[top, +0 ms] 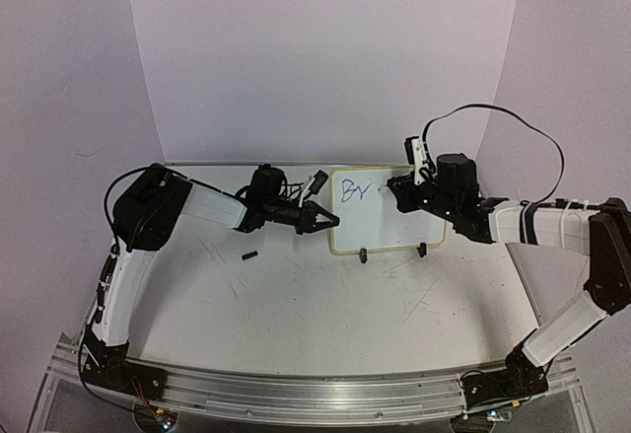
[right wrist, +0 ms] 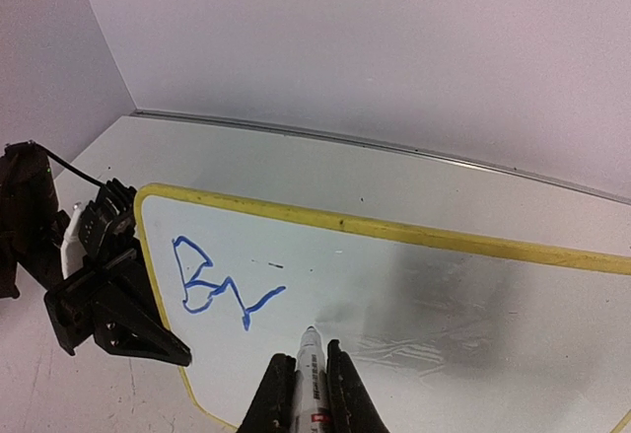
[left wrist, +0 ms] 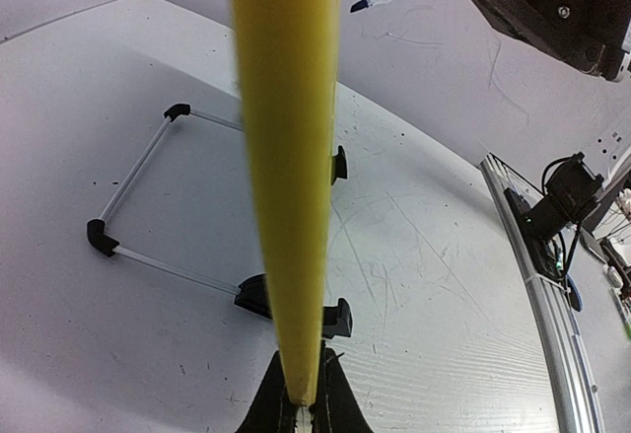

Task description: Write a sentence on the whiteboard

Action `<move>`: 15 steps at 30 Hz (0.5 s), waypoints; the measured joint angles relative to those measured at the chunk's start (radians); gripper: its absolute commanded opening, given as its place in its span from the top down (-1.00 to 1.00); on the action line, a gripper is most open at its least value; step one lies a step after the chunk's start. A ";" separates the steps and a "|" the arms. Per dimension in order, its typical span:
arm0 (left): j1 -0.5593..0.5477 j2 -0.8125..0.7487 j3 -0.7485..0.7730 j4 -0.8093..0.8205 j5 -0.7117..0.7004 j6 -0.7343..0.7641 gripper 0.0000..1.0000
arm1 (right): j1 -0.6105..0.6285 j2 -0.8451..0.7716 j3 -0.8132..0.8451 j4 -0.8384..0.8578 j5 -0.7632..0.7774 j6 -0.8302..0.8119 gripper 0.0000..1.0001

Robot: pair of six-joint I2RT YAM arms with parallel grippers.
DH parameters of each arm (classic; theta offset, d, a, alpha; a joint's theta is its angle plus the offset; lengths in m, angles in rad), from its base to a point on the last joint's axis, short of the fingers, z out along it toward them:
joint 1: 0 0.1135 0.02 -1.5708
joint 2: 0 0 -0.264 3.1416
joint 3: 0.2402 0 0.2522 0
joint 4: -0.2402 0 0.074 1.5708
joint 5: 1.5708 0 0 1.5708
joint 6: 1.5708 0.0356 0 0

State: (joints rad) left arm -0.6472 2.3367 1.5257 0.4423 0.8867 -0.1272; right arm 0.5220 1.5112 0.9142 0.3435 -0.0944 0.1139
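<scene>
The whiteboard (top: pixel 389 218) with its yellow rim lies at the table's back middle, two black clip feet on its near edge. Blue marks like "Bv" (top: pixel 353 191) sit at its upper left and also show in the right wrist view (right wrist: pixel 212 280). My left gripper (top: pixel 325 221) is shut on the board's left rim (left wrist: pixel 286 157), seen edge-on in the left wrist view. My right gripper (top: pixel 404 191) is shut on a white marker (right wrist: pixel 311 379). Its tip is at the board surface (right wrist: pixel 444 295), just right of the marks. I cannot tell whether it touches.
A small black marker cap (top: pixel 249 254) lies on the table left of the board. A thin rod frame with black corners (left wrist: pixel 138 186) shows left of the rim. The metal rail (left wrist: pixel 552 285) runs along the near table edge. Walls close the back and sides.
</scene>
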 measured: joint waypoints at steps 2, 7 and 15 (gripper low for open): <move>0.000 0.000 0.000 -0.001 0.000 0.000 1.00 | -0.002 0.000 0.000 0.000 0.009 0.000 1.00; 0.000 0.000 0.002 -0.006 0.000 0.000 1.00 | -0.006 0.006 0.013 0.000 0.025 0.000 1.00; 0.000 0.000 0.006 -0.018 -0.001 -0.003 1.00 | -0.006 0.041 0.048 0.000 0.016 0.000 1.00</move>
State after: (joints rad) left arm -0.6472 2.3367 1.5322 0.4248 0.8856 -0.1307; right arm 0.5156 1.5520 0.9619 0.3439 -0.0780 0.1139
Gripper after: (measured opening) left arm 0.049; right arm 0.096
